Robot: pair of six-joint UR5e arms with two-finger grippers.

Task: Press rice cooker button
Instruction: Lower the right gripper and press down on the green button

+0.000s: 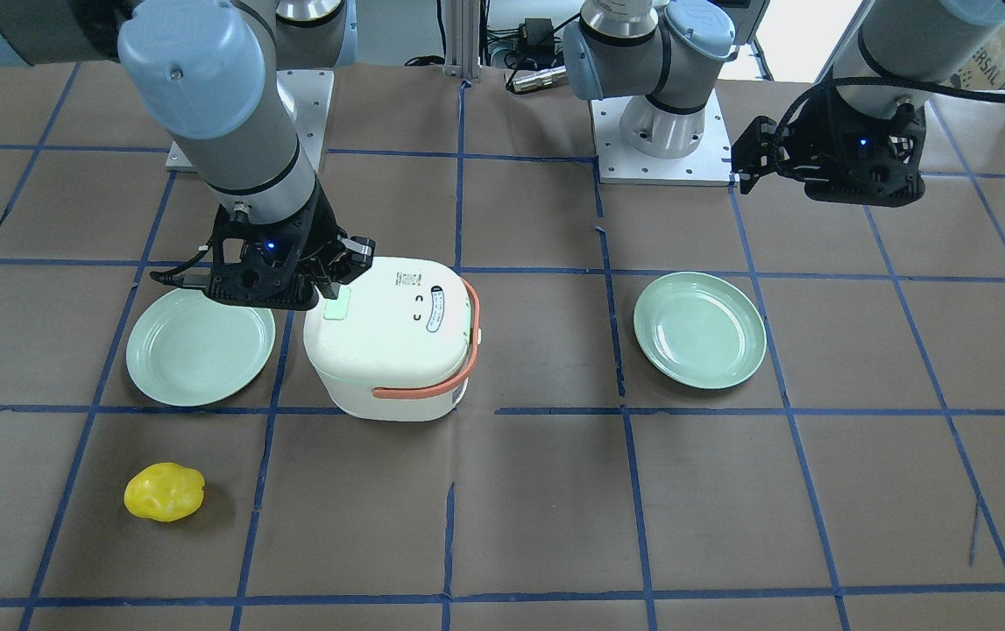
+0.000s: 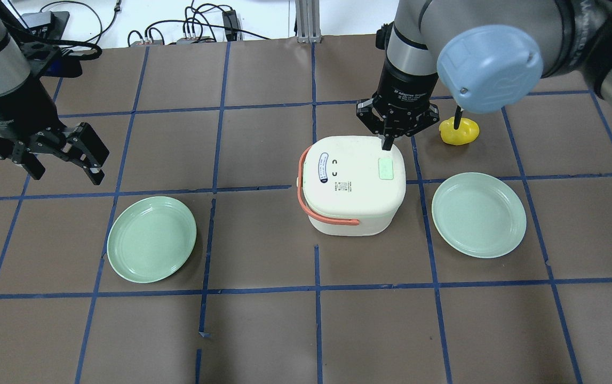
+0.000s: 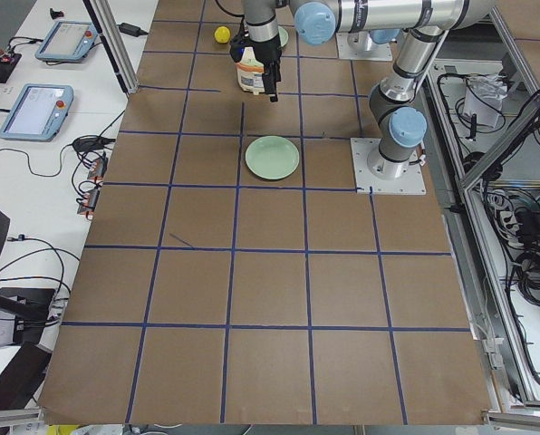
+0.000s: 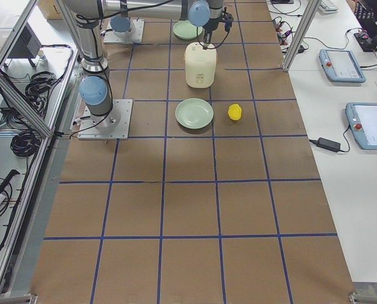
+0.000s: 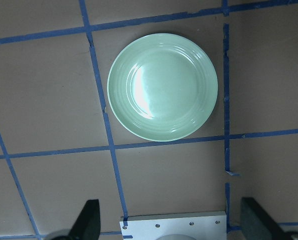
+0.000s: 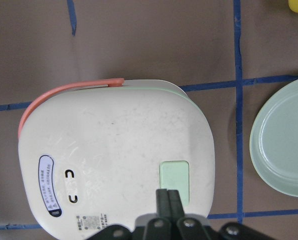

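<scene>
Two fingers (image 6: 163, 197) pressed flat together are all the right pincer (image 2: 387, 143) shows: it is closed on nothing. To my eye that is deliberate, since one blunt, stiff tip suits a push better than a spread pair. It points straight down at the lid of the rice cooker (image 2: 354, 184). The tip sits at the edge of the pale green button (image 2: 386, 169), on the side nearer the worktop's far edge. I cannot tell whether it already touches or hangs just above. I'd judge the press itself is not yet made, and the tip wants to come a little further over the pad.

The cooker stands well in from every edge of the worktop (image 2: 263, 330), between the two green plates. Its orange handle (image 2: 311, 205) is folded down around the body, which leaves the lid bare for the push.

Off toward the worktop's left end, the left pincer (image 2: 63, 165) hangs with jaws wide apart above the left plate (image 2: 151, 246), apparently parked out of the way. The right plate (image 2: 479, 214) lies just beside the cooker. A yellow fruit-like thing (image 2: 460, 132) lies beyond it, toward the far edge.
</scene>
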